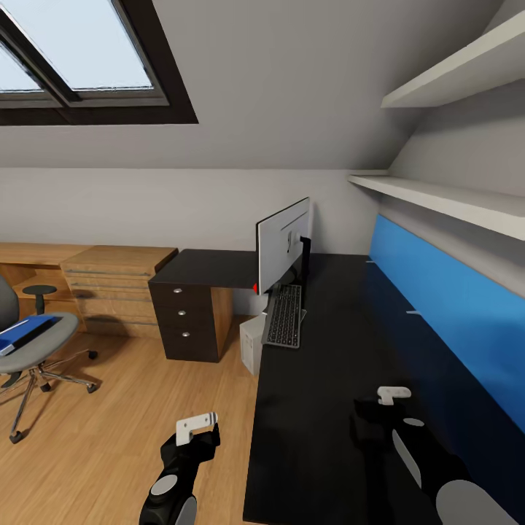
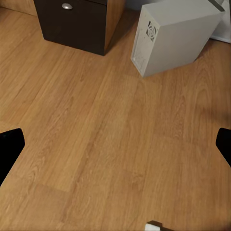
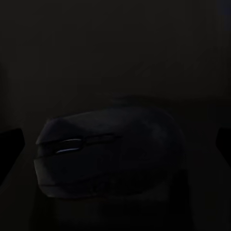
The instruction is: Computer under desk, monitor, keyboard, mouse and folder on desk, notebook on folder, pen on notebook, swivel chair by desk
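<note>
- Nearest the camera in the head view, the right gripper (image 1: 364, 421) sits low over the desk (image 1: 321, 408) at lower right. Its wrist view has the mouse (image 3: 108, 154) close below on the dark top, finger edges wide apart at the frame sides, spread and not gripping it.
- The left gripper (image 1: 198, 430), lower centre, hangs over the wood floor (image 2: 96, 144); its fingers are spread wide and it holds nothing.
- The step in hand looks like the mouse: it lies well apart from the keyboard (image 1: 284, 315), at lower right under the right gripper. The next move would call for closing on it and carrying it up the desk.
- The computer (image 1: 252, 343) stands under the desk edge, by the drawer unit (image 1: 186, 321).
- At far left the folder (image 1: 25, 334) lies on the swivel chair (image 1: 36, 350), well away from the desk, not yet handled.
- Nothing blocks the desk between mouse and keyboard.
</note>
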Robot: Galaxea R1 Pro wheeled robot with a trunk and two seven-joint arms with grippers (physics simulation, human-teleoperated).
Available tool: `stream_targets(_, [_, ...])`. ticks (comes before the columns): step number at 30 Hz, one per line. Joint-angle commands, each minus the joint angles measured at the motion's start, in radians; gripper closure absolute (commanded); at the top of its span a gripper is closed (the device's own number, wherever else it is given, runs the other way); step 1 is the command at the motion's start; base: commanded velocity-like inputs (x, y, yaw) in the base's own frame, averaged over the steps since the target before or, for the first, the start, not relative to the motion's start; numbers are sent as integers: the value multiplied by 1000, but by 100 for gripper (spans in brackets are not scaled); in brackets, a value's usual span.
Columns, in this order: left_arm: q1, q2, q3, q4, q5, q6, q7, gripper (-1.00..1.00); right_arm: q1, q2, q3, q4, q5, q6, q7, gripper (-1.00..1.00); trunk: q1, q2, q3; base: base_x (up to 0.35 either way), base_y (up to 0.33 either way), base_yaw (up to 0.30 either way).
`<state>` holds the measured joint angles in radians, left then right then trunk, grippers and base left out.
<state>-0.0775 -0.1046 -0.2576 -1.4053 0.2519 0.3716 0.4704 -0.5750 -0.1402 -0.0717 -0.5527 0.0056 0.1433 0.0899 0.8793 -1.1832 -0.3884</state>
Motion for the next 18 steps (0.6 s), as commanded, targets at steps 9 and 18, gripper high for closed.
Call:
stream_targets(9, [-1,0,-2,-1,9,3,8,-100,0,1,-5,-3,1,6,8,-100,0,-1,-1,0,0,0])
stream_targets(18, [-1,0,-2,-1,9,3,8,-100,0,1,-5,-3,1,7,8,-100,12,-22,-11,0,0,0])
